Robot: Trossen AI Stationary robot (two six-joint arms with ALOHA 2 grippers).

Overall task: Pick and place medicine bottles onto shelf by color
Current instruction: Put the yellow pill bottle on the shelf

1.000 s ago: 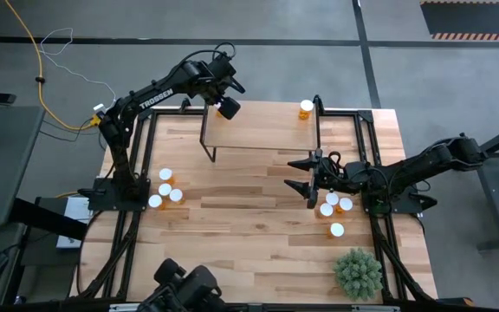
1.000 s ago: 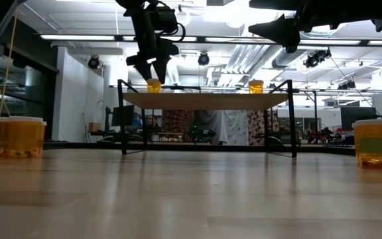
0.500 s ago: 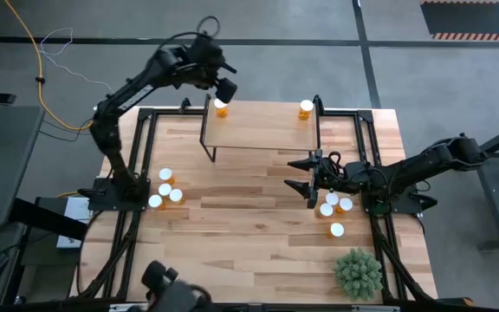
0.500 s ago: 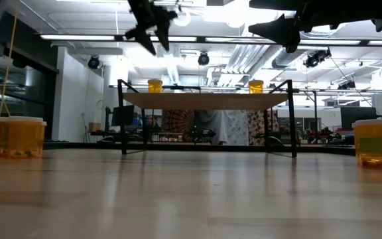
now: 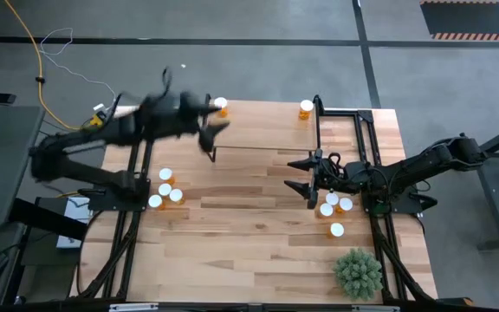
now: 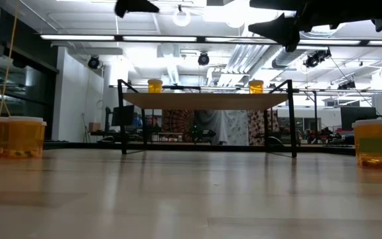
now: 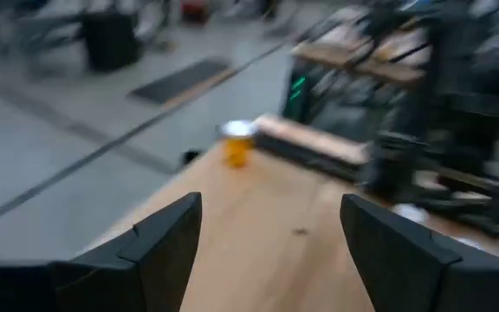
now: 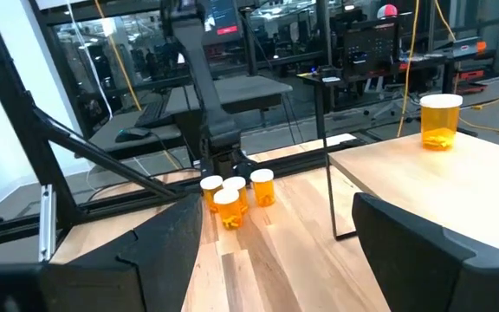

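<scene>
- Two medicine bottles (image 5: pixel 221 105) (image 5: pixel 306 108) stood at the shelf's (image 5: pixel 262 130) far corners.
- Left pincer (image 5: pixel 208 127) gaped empty above the shelf's left end.
- Right pincer (image 5: pixel 294 173) hovered open beside four desk bottles (image 5: pixel 333 204); spiky plant (image 5: pixel 358 273) stood nearby.

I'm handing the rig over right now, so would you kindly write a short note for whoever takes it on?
Left tool: open, empty, over the shelf's left end.
Right tool: open, empty, hovering in front of the shelf's right end.
Shelf: two medicine bottles placed, one at the back left corner, one at the back right corner.
Left on the table: four bottles by the left arm's base, four near the right tool.
Left to do: shelve those eight.
</scene>
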